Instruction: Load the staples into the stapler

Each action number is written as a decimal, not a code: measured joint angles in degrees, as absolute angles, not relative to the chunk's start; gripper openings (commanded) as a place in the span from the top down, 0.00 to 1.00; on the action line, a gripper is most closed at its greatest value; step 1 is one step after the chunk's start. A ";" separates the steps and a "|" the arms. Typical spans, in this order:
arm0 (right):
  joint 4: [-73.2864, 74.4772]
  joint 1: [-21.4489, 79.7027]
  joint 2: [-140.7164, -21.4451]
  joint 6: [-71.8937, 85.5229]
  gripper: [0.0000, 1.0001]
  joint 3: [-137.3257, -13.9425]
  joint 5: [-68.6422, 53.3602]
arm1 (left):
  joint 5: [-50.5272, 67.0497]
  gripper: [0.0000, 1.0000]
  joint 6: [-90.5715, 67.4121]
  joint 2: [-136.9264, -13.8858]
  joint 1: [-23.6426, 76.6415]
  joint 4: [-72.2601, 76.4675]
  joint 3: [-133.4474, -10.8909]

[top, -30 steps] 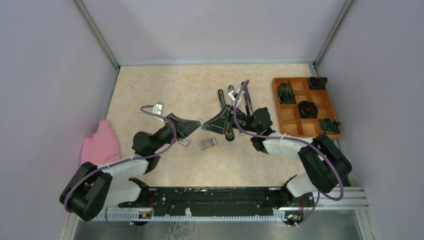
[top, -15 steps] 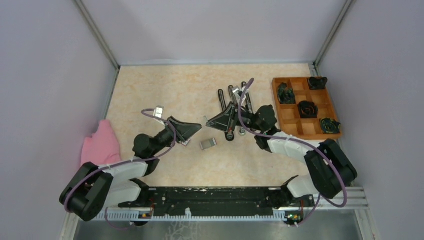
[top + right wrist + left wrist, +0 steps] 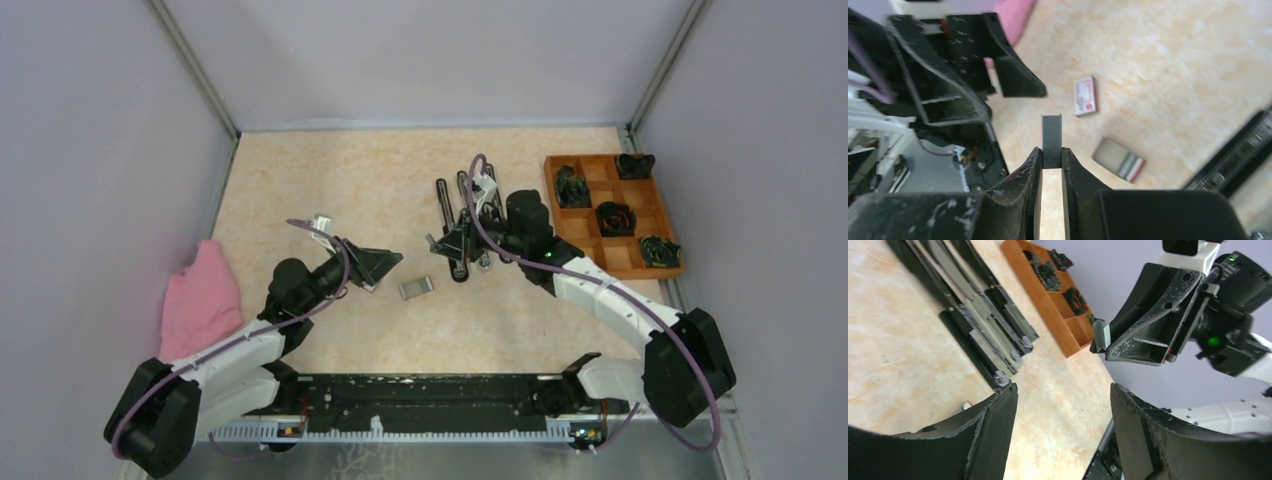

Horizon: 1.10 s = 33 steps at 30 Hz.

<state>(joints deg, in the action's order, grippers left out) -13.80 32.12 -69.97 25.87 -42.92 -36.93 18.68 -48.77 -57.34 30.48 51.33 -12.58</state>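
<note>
1. While clamped between the right hand's (image 3: pixel 1051 156) fingers, the staples (image 3: pixel 1051 136) hang above the worktop (image 3: pixel 1158 75), long axis in line with the fingers, free end pointing outward.
2. Left hand (image 3: pixel 1063 390) gapes, holding nothing, near the stapler (image 3: pixel 980 322).

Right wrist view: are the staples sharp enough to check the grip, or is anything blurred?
Right wrist: staples crisp in the right tool; stapler at the right edge smeared by blur. Top external: even light, no glare, staples too small to judge.
</note>
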 measured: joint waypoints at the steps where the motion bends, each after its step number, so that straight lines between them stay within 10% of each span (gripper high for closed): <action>1: -10.55 32.10 -69.91 24.38 0.87 -43.75 -35.53 | 17.93 0.20 -47.64 -56.34 30.46 48.21 -13.23; 33: 42.96 32.08 -90.76 13.52 0.86 -71.18 2.72 | -3.27 0.01 -27.92 -52.40 30.37 11.44 -20.80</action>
<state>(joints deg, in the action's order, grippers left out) 42.96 32.08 -90.76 13.52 -71.18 2.72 -3.27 -27.92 -52.40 30.37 11.44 -20.80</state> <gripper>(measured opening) 0.166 0.988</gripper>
